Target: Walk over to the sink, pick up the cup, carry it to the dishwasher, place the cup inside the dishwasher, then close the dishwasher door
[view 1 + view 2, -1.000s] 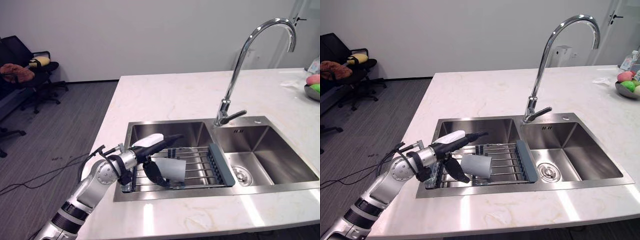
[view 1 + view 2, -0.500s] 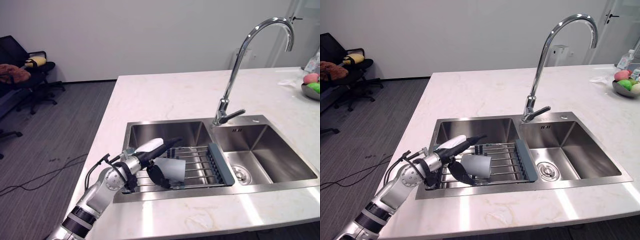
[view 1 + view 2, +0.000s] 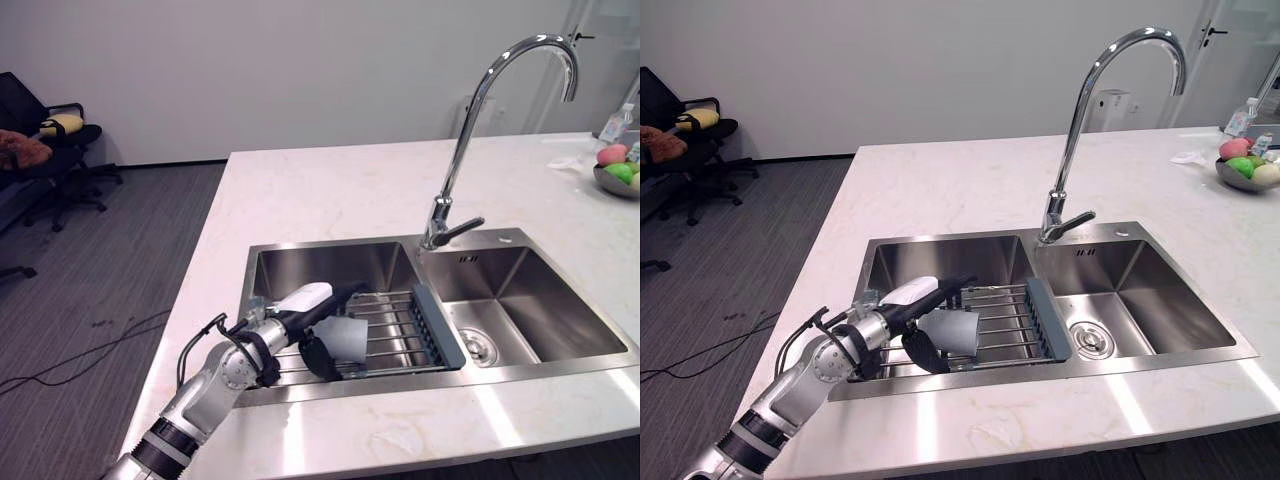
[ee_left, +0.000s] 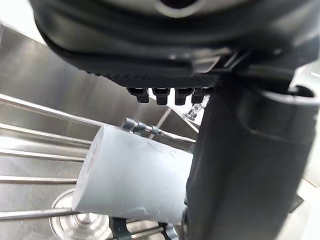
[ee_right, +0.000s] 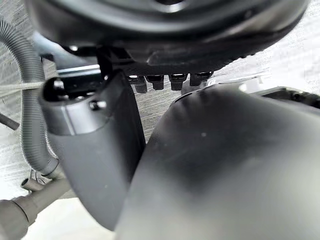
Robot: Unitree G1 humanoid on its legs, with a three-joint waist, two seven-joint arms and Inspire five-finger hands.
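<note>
table (image 3: 330, 190): white, sink set in it | sink (image 3: 330, 265): steel, two basins | wire rack (image 3: 400, 325): across sink's left basin | left robot hand (image 3: 285, 327): over rack, fingers spread beside cup | right robot hand (image 5: 165, 30): state cannot be told | cup (image 3: 347, 337): grey, on its side on wire rack

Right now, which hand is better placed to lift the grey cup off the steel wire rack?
Left. The left hand is right at the grey cup lying sideways on the steel wire rack; the right hand hangs over the floor, away from the sink.
</note>
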